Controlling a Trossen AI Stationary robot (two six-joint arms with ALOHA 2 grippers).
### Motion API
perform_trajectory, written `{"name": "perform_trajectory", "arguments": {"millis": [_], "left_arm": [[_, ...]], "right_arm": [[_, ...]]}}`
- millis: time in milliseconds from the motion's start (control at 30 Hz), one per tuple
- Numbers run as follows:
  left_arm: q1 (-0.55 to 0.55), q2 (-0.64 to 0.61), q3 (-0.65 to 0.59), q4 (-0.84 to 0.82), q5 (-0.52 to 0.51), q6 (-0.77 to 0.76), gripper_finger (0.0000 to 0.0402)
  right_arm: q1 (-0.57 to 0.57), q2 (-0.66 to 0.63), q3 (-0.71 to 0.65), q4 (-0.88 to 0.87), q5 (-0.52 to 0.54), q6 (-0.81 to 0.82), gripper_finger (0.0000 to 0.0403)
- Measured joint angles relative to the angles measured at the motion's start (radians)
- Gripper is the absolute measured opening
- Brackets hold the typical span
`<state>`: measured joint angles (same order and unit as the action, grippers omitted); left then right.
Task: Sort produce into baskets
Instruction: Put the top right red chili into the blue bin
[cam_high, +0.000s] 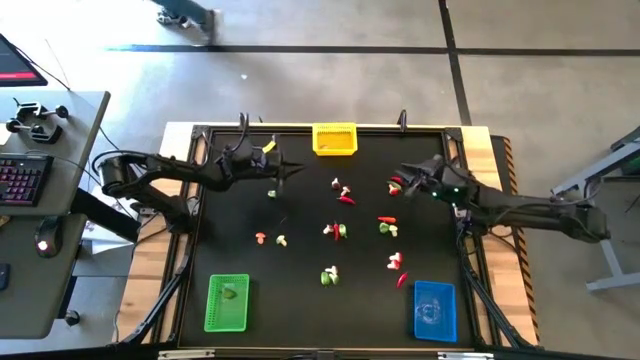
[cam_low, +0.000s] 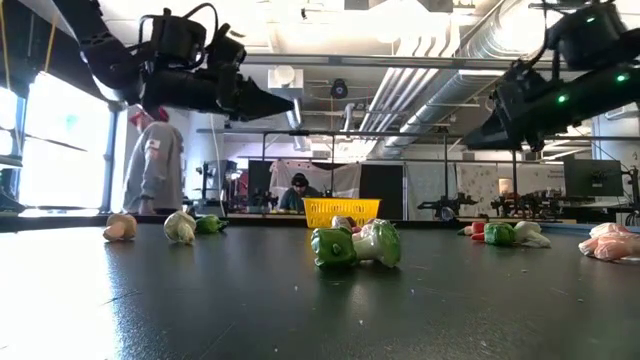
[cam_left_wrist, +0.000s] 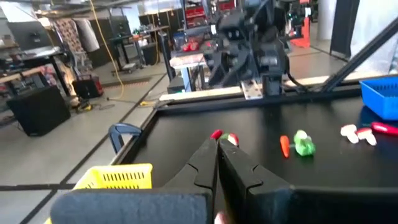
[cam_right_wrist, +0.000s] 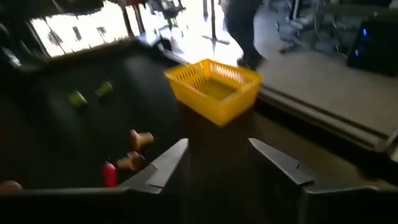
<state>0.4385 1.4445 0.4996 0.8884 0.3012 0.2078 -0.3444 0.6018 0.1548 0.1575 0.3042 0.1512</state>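
Black tabletop (cam_high: 300, 270) on a concrete workshop floor; a person stands past the far edge in the low view.

Baskets: yellow basket (cam_high: 335, 139) at the far edge, centre; green basket (cam_high: 227, 302) at the near left corner, one green piece inside it; blue basket (cam_high: 435, 310) at the near right corner, nothing visible inside.

Produce: most toy pieces lie loose on the mat. A red and whitish pair (cam_high: 343, 191) sits far-centre, a green and white piece (cam_high: 329, 276) near-centre, a small tan and red pair (cam_high: 271, 239) left of centre, a red piece (cam_high: 402, 280) just beside the blue basket, others scattered between.

Right gripper (cam_right_wrist: 219, 163): raised at the far right of the table, fingers parted, nothing between them. It faces the yellow basket.

Left gripper (cam_left_wrist: 217, 146): raised over the far left of the mat, fingers pressed together, empty. Waiting.

Step, judged: early in the sort, between picks on the right arm.

Next move calls for: choosing one loose piece close by, lowering with the fingers straddling it, closing, carrying it to the matching basket. Pieces are tiny and may roll.
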Motion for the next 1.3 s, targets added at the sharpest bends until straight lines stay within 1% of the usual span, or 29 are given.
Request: {"name": "perform_trajectory", "arguments": {"millis": [133,300,467,567,667,733,967,1133,1300], "left_arm": [[0.000,0.000,0.027,0.001,0.000,-0.013,0.0000],[0.000,0.000,0.049,0.001,0.000,-0.013,0.0000],[0.000,0.002,0.051,-0.007,0.000,-0.013,0.0000],[0.000,0.016,0.051,-0.011,0.001,-0.002,0.0000],[0.000,0.030,0.051,-0.007,0.001,0.014,0.0000],[0.000,0.039,0.051,-0.012,0.002,0.019,0.0000],[0.000,0.048,0.051,-0.061,0.002,0.040,0.0000],[0.000,0.048,0.051,-0.093,0.002,0.057,0.0000],[-0.001,0.048,0.051,-0.117,0.002,0.056,0.0000]], "right_arm": [[-0.032,0.084,0.033,-0.074,-0.011,-0.002,0.0179],[-0.065,0.170,0.078,-0.198,-0.026,0.006,0.0181],[-0.106,0.256,0.199,-0.393,-0.044,-0.004,0.0181],[-0.147,0.328,0.273,-0.489,-0.092,-0.020,0.0181],[-0.199,0.412,0.315,-0.517,-0.190,-0.059,0.0181],[-0.232,0.475,0.344,-0.540,-0.234,-0.078,0.0181],[-0.315,0.676,0.448,-0.635,-0.252,-0.164,0.0181],[-0.353,0.785,0.510,-0.658,-0.265,-0.230,0.0179],[-0.396,0.881,0.549,-0.677,-0.317,-0.265,0.0155]]}}
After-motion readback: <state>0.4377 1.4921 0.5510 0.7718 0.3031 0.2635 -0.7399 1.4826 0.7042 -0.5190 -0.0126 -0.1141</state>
